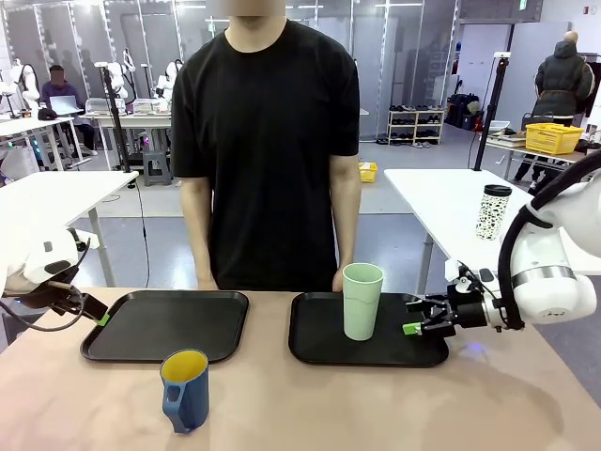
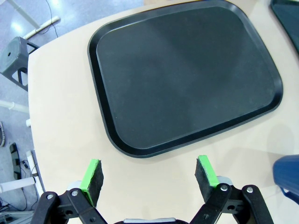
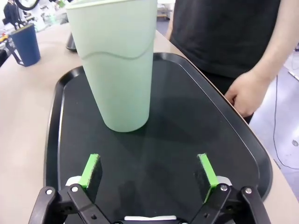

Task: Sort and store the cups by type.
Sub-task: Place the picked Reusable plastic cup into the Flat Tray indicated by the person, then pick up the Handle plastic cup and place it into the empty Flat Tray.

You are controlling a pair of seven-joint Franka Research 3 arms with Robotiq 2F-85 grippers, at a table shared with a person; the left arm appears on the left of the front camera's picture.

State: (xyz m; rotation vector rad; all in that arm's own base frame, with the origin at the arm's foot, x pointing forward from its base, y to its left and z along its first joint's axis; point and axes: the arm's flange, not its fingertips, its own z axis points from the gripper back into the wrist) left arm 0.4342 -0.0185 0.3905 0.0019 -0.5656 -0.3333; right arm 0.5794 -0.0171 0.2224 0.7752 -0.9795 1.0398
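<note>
Left tool (image 2: pixel 149 171) and right tool (image 3: pixel 148 167) stand wide, empty. Tumbler (image 3: pixel 117 70) looks light, stiff, slick: best taken mid-wall, squeezed gently.

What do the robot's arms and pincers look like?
The left arm and right arm are white and rounded, with black cables looping alongside. The left pincer and right pincer are black, each with two green-padded fingers.

Blue mug (image 2: pixel 289 179) mostly beyond the left wrist view's right edge, handle partly in frame.
</note>
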